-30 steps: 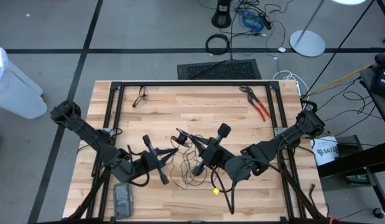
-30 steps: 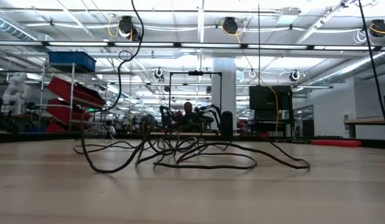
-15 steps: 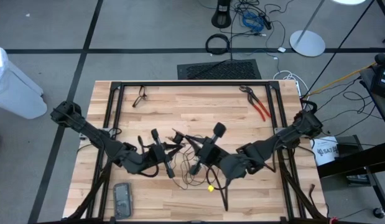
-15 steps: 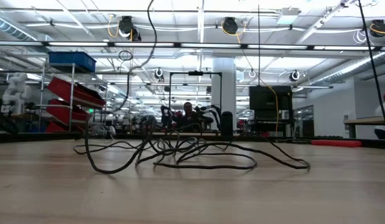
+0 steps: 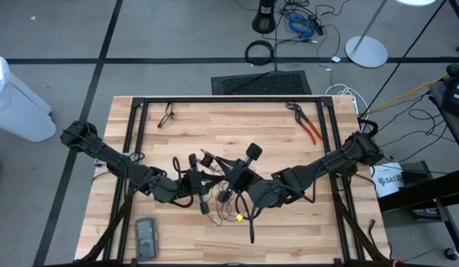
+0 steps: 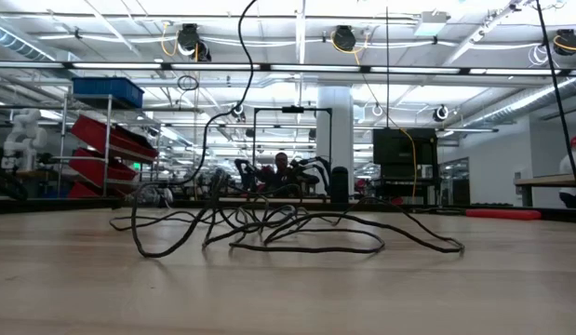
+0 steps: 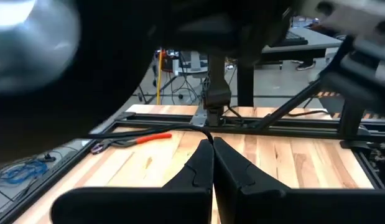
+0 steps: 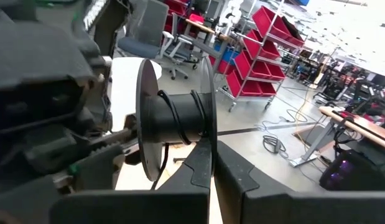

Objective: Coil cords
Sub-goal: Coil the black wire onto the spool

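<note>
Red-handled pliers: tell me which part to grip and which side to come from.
Grip the red-handled pliers across both red handles, just behind the pivot where they lie closest together, and come straight down from above. They lie flat on the table near its far right corner. A sideways approach would probably just push them along the wood.

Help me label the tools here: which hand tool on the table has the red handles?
The pliers near the table's far right corner have red handles. The other small tool, near the far left corner, is all dark.
</note>
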`<move>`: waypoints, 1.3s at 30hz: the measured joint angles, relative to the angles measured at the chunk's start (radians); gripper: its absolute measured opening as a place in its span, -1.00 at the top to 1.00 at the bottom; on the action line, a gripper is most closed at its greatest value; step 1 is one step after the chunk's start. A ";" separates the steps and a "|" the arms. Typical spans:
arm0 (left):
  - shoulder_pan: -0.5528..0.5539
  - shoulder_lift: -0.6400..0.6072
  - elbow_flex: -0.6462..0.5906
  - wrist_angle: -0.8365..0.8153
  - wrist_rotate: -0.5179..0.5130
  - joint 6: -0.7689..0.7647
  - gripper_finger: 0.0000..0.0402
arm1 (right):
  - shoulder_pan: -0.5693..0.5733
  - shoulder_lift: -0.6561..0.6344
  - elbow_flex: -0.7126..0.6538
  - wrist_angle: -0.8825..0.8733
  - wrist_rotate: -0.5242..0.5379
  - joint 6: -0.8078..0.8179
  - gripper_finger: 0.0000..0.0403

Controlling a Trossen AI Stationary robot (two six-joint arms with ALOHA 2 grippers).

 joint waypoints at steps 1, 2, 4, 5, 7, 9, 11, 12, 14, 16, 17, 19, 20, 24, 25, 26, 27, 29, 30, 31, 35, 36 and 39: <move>0.000 0.000 0.000 0.004 0.006 0.000 0.99 | -0.004 0.003 0.000 0.000 0.000 -0.002 1.00; 0.000 0.000 0.000 0.011 0.012 0.001 0.99 | -0.007 0.004 0.000 -0.005 0.000 -0.007 1.00; 0.000 0.000 0.000 0.018 0.031 0.001 0.99 | -0.014 0.005 0.000 -0.013 0.001 -0.005 1.00; 0.000 0.000 0.000 0.018 0.034 0.001 0.99 | -0.016 0.004 0.000 -0.022 0.001 -0.003 1.00; -0.001 0.000 0.000 0.018 0.044 0.001 0.99 | -0.018 0.004 0.000 -0.042 0.001 -0.002 1.00; -0.001 0.000 0.000 0.018 0.055 0.000 0.99 | -0.018 0.004 0.000 -0.057 0.001 -0.003 1.00; -0.001 0.000 0.000 0.019 0.067 0.000 0.99 | -0.018 0.004 0.000 -0.071 0.001 -0.003 1.00; -0.001 0.000 0.000 0.019 0.069 0.000 0.99 | -0.019 0.004 0.000 -0.084 0.003 0.000 1.00; -0.002 0.000 0.000 0.018 0.073 0.000 0.99 | -0.023 0.004 0.000 -0.110 0.004 0.003 1.00; -0.008 -0.004 0.000 0.018 0.074 0.004 0.99 | -0.024 0.004 0.000 -0.127 0.003 0.002 1.00; -0.013 -0.008 0.000 0.016 0.076 0.008 0.99 | -0.024 0.004 0.000 -0.133 0.002 -0.001 1.00; -0.022 -0.020 0.000 0.017 0.082 0.012 0.99 | -0.023 0.004 0.000 -0.144 -0.005 -0.003 1.00; -0.027 -0.029 0.000 0.016 0.083 0.016 0.99 | -0.023 0.004 0.000 -0.148 -0.005 -0.004 1.00; -0.055 -0.068 0.000 0.007 0.079 0.035 0.99 | -0.023 0.004 0.000 -0.163 -0.006 -0.009 1.00; -0.061 -0.077 0.000 0.005 0.076 0.035 0.99 | -0.023 0.004 0.000 -0.169 -0.007 -0.010 1.00; -0.067 -0.084 0.000 0.004 0.075 0.036 0.99 | -0.022 0.004 0.000 -0.175 -0.009 -0.010 1.00; -0.074 -0.091 0.000 0.004 0.073 0.036 0.99 | -0.022 0.004 0.000 -0.181 -0.013 -0.011 1.00; -0.085 -0.103 0.000 -0.003 0.072 0.036 0.99 | -0.024 0.003 0.000 -0.188 -0.044 -0.011 1.00; -0.089 -0.109 0.000 -0.006 0.068 0.036 0.99 | -0.025 0.003 0.000 -0.190 -0.064 -0.011 1.00; -0.093 -0.116 0.000 -0.017 0.062 0.036 0.99 | -0.025 0.003 0.000 -0.191 -0.079 -0.012 1.00; -0.111 -0.148 0.000 -0.083 0.010 0.035 0.99 | -0.027 0.003 0.000 -0.196 -0.107 -0.026 1.00; -0.115 -0.156 0.000 -0.093 -0.002 0.034 0.99 | -0.027 0.003 0.000 -0.200 -0.109 -0.027 1.00; -0.131 -0.180 0.000 -0.118 -0.024 0.030 0.99 | -0.027 0.003 0.000 -0.215 -0.128 -0.027 1.00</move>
